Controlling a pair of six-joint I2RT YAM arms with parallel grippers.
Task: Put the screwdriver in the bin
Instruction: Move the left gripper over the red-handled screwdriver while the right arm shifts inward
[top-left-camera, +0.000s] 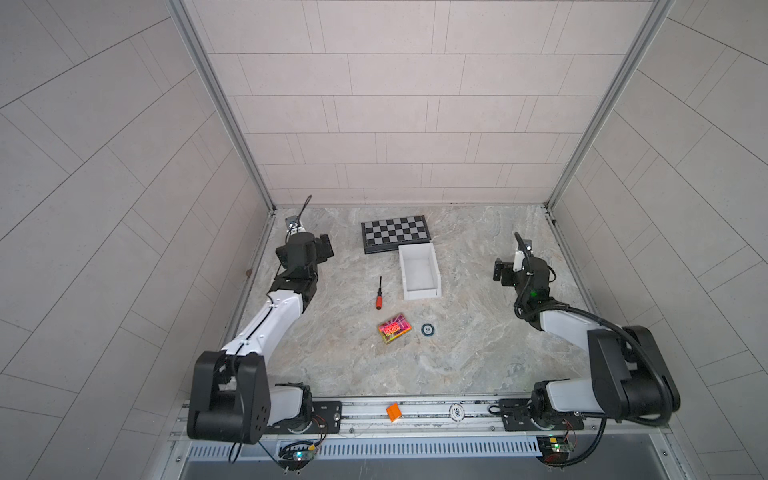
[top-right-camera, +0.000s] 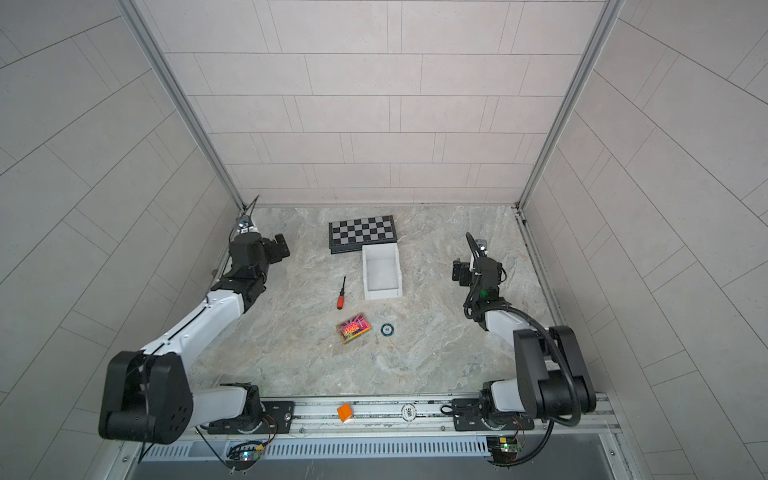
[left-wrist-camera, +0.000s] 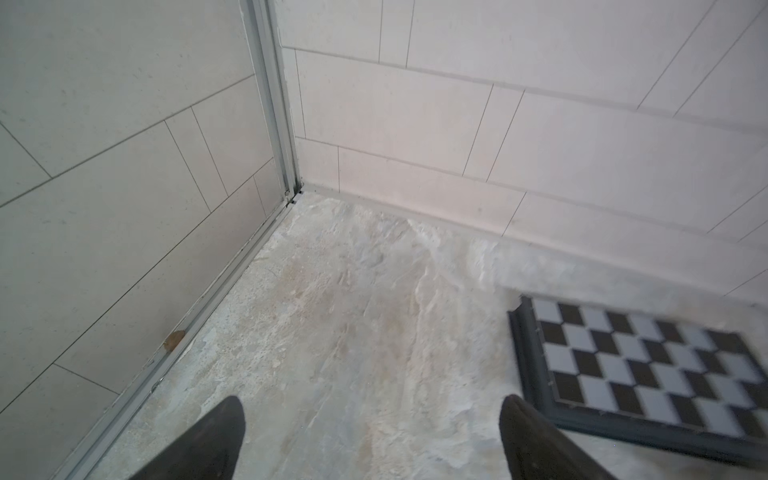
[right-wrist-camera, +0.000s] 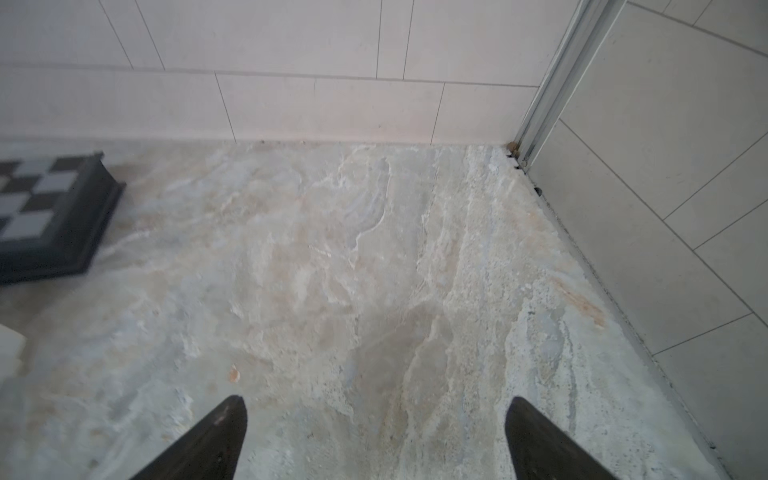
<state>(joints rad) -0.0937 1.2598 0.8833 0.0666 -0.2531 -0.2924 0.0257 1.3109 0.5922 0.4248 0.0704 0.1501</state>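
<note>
The screwdriver lies flat on the worktop, around its middle and outside the bin. Its red-orange handle points to the near edge and its dark shaft to the far edge. Nothing touches it.

The bin, white and open-topped, stands just beside the screwdriver on its right, with a strip of bare surface between them. Its interior shows nothing in both top views. Its far end meets the near right corner of a black-and-grey chessboard, which lies toward the far edge; whether they touch cannot be confirmed.

Toward the near edge lie a bright patterned packet and, to its right, a small dark disc, apart from each other.

The left gripper hangs near the far left corner, fingers spread wide with only bare surface between them. The right gripper hangs near the right edge, likewise spread and holding nothing.

The worktop has a pale marbled stone finish. Pale tiled panels enclose it on three sides, joined by metal corner posts. A metal rail along the near edge carries both arm bases and an orange block.
</note>
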